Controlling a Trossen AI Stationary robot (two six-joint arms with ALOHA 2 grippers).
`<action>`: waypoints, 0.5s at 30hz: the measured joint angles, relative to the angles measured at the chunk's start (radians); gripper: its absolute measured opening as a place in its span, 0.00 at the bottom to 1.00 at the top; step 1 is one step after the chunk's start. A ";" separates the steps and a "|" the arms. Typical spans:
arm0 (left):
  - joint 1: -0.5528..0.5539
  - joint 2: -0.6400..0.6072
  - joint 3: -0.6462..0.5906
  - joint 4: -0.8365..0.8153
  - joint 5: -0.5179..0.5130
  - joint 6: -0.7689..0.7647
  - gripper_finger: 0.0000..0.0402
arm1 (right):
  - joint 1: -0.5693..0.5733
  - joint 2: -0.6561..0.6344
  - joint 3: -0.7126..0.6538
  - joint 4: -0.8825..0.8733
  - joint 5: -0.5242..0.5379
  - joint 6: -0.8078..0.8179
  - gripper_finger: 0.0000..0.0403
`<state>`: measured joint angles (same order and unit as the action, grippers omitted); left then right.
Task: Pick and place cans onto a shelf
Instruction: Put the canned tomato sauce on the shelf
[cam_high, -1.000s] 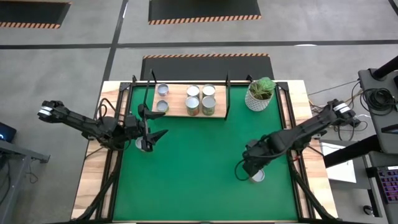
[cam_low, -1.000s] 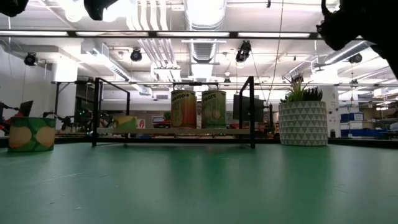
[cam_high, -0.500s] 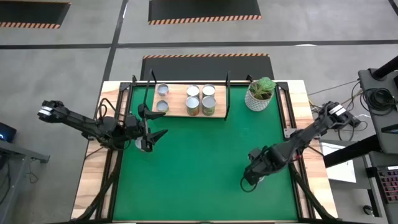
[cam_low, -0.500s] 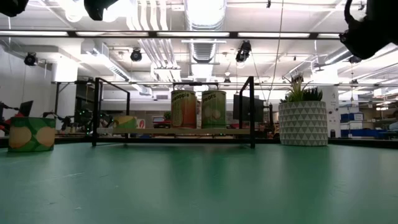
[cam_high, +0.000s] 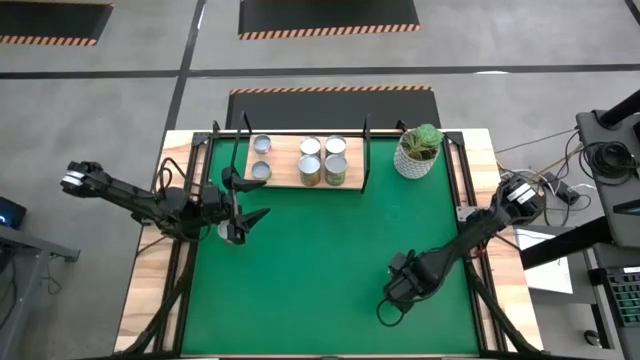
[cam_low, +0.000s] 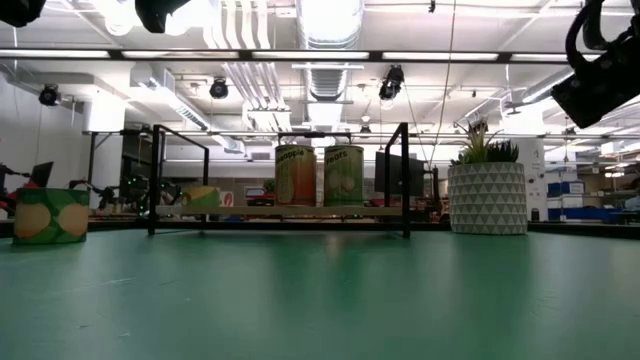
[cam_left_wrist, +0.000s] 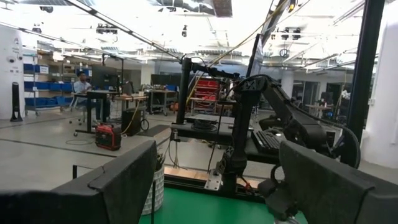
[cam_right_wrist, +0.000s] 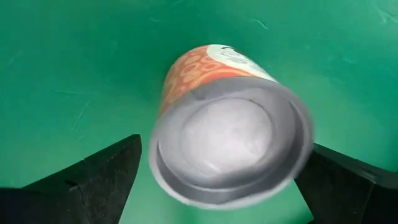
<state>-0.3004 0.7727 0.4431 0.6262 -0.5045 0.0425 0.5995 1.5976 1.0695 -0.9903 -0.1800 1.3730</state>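
Right gripper (cam_high: 392, 300): hung over the near right part of the green mat (cam_high: 320, 270), its two dark, blunt fingers (cam_right_wrist: 93, 174) spread wide to either side of a can, clear of its wall; nothing was gripped.
Can under right gripper (cam_right_wrist: 230, 143): a short metal cylinder, seen from the right wrist view with its dished, dull-silver end facing the camera inside a raised rim; its side carried an orange patterned label with a white patch. It looked tilted and slightly blurred; whether it rested on the mat cannot be told.
Left gripper (cam_high: 243, 222): sat at the left edge of the mat, just in front of the shelf's left end, its broad matt-black fingers (cam_left_wrist: 124, 183) parted and holding nothing.
Can by left gripper (cam_high: 226, 232): a round pale top showed beside the fingers; in the low view it was a squat cylinder with a green and yellow label, standing upright on the mat.
Shelf (cam_high: 290, 175): a flat rectangular light-wood board with thin black metal frames standing at both ends, set along the far edge of the mat.
Cans on shelf (cam_high: 322, 160): four stood in a tight square near the middle, shiny round tops up; two smaller round tops sat near the left end.
Plant pot (cam_high: 415, 160): white, with a triangle-patterned wall and spiky green leaves, right of the shelf.
Mat: smooth, flat green, covering a pale wood table (cam_high: 490, 200).
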 joint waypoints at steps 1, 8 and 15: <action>0.000 0.000 0.000 0.000 0.000 0.000 0.80 | 0.000 0.008 0.003 0.001 0.000 -0.005 0.94; 0.000 0.000 0.000 0.000 0.000 0.000 0.80 | -0.004 0.009 0.007 0.000 0.002 -0.008 0.79; 0.000 0.000 0.000 0.000 0.000 0.000 0.80 | -0.025 -0.019 0.036 0.001 0.095 -0.017 0.64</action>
<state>-0.3006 0.7727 0.4431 0.6266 -0.5041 0.0425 0.5744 1.5785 1.1055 -0.9889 -0.0848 1.3555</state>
